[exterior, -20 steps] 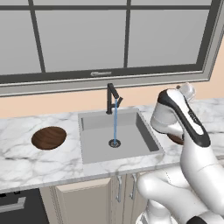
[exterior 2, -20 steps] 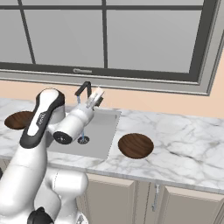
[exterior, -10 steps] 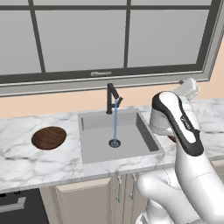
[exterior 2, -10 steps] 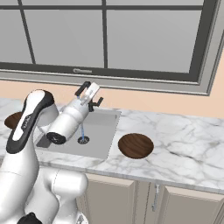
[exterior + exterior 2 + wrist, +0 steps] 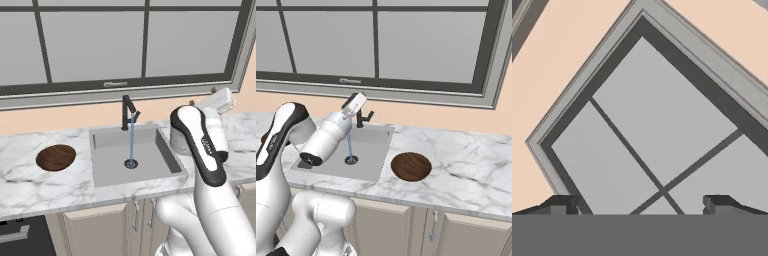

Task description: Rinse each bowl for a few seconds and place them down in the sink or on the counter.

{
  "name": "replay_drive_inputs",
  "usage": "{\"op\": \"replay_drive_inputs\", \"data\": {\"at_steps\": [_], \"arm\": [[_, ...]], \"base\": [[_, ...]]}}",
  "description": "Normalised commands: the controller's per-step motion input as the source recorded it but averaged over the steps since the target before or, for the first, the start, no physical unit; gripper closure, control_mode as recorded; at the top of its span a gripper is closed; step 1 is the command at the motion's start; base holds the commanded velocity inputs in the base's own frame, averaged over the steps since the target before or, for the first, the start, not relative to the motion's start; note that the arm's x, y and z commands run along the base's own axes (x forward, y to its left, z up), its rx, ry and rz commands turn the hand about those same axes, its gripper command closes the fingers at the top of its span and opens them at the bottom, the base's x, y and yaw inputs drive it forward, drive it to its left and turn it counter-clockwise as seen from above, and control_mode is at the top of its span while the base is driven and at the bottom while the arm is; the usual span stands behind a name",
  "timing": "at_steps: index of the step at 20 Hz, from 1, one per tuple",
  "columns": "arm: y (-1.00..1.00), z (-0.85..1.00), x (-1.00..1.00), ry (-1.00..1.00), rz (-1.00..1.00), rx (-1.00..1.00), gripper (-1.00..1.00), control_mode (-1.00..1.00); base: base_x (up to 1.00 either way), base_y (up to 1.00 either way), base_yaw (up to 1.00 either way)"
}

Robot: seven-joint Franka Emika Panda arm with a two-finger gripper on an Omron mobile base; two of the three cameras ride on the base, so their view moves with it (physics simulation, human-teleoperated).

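Two dark-brown wooden bowls rest on the white marble counter (image 5: 30,185). One bowl (image 5: 56,157) lies left of the grey sink (image 5: 165,152); the other bowl (image 5: 411,166) lies just right of it. Water runs from the black faucet (image 5: 128,111) down to the drain. My gripper (image 5: 221,99) (image 5: 357,101) hangs raised above the sink's right side, tilted up toward the window. In the hand view its fingertips (image 5: 559,205) stand far apart, and the gripper (image 5: 641,207) is open with nothing between them.
A large window (image 5: 145,45) with a dark frame runs along the wall behind the sink. Beige cabinets (image 5: 386,225) sit under the counter. My arm's elbow (image 5: 192,130) covers the counter right of the sink in the left base view.
The elbow and forearm have swung outward while the hand stayed near the same spot above the sink. The jaws stayed open. Bowls have not moved.
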Motion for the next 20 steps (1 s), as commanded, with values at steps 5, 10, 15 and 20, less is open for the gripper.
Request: {"op": "replay_drive_inputs", "data": {"at_steps": [5, 10, 15, 20], "arm": [[0.15, 0.59, -0.11, 0.01, 0.05, 0.15, -1.00, -1.00], [0.42, 0.36, -0.07, 0.06, 0.08, 0.09, -1.00, -1.00], [0.37, 0.32, -0.14, 0.03, 0.02, 0.07, -1.00, -1.00], [0.29, 0.27, -0.27, 0.00, -0.01, 0.06, -1.00, -1.00]], "base": [[0.00, 0.00, 0.00], [0.00, 0.00, 0.00], [0.00, 0.00, 0.00], [0.00, 0.00, 0.00]]}}
